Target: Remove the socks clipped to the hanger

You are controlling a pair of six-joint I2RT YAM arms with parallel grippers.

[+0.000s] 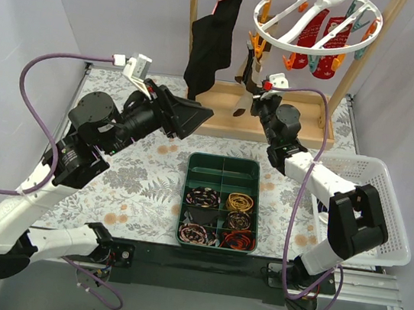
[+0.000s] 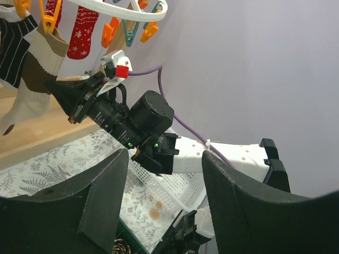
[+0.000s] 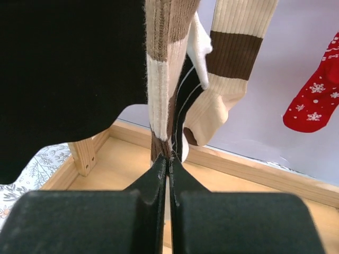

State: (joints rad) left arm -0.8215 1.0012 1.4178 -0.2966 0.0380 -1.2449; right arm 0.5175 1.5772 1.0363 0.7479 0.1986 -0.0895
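Right up against the lens, pinches the lower end of a brown-and-beige sock [image 3: 159, 79] with the right hand [image 3: 168, 157], pressed together on the cloth. Hangs from the white ring hanger [image 1: 288, 16], above the wooden frame [image 1: 315, 124] at the far side of the table [image 1: 136, 168]. Holds the left hand [image 1: 193, 116] spread and empty, beside the black garment [image 1: 211, 40].

Pull straight down, steadily, so the clip lets go without swinging the ring. Grip firmly, since ribbed cloth may slip. Avoid dragging the dark striped sock [image 3: 183, 100] just behind.

Counted: two red socks [image 1: 315, 27]; seemingly two brown-and-beige ones, hard to separate among the folds; one dark striped one; one hanger; one black garment; one green tray [image 1: 225, 160]; one white basket [image 1: 393, 227].
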